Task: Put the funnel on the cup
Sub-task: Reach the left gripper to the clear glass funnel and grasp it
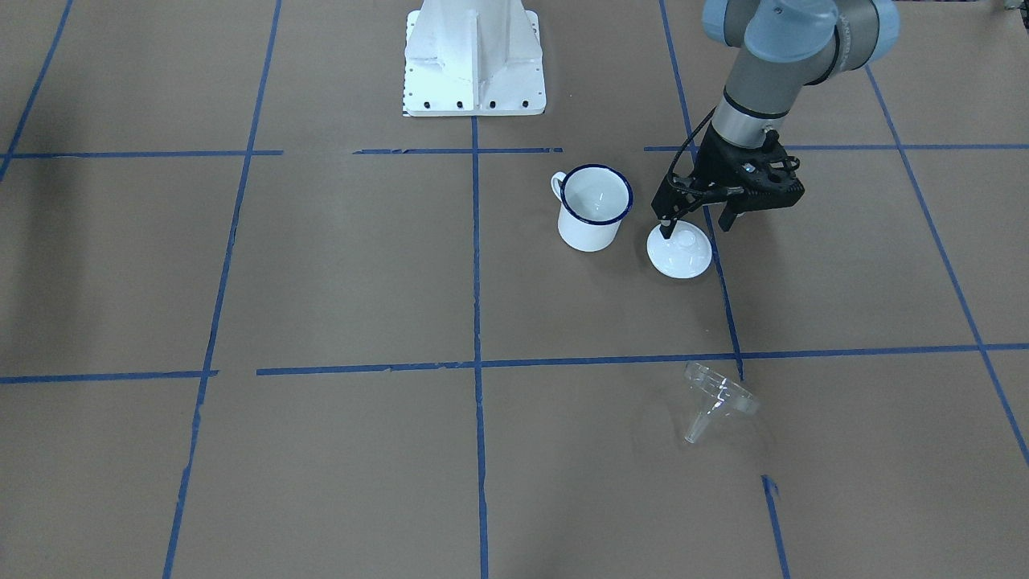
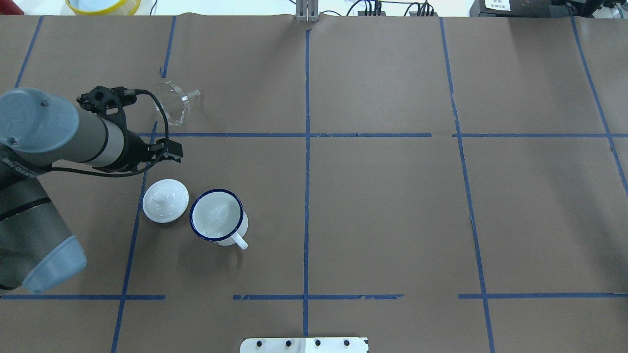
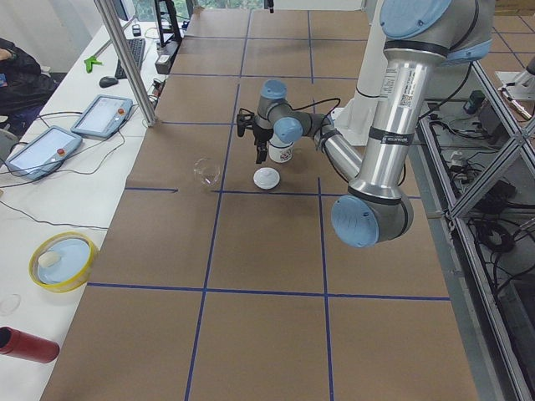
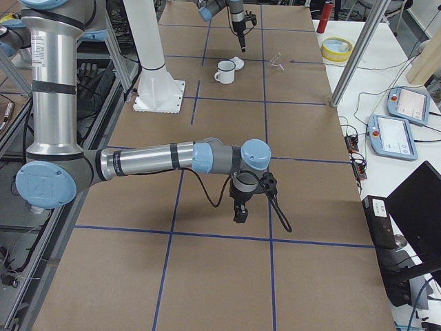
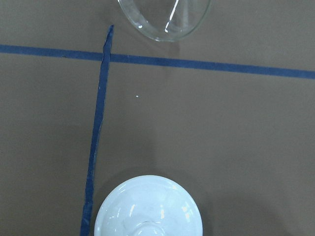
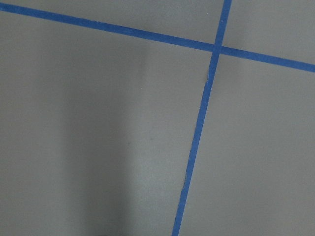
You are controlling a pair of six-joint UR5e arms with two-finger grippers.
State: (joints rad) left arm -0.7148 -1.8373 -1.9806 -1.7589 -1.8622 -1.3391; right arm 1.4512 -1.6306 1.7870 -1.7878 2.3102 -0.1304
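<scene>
On the table (image 1: pixel 321 281) — cup (image 1: pixel 587 233) upright, funnel (image 1: pixel 718 398) apart.

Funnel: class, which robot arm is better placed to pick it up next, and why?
The left arm: its jaws hang open between the lid and the funnel; the right arm is far down the table.

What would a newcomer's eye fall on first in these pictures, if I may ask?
Most likely the left gripper, open and hanging above the table close to the white lid, which sits beside the cup. Next, the clear funnel, lying on its side apart from them, farther from the robot's base.
</scene>
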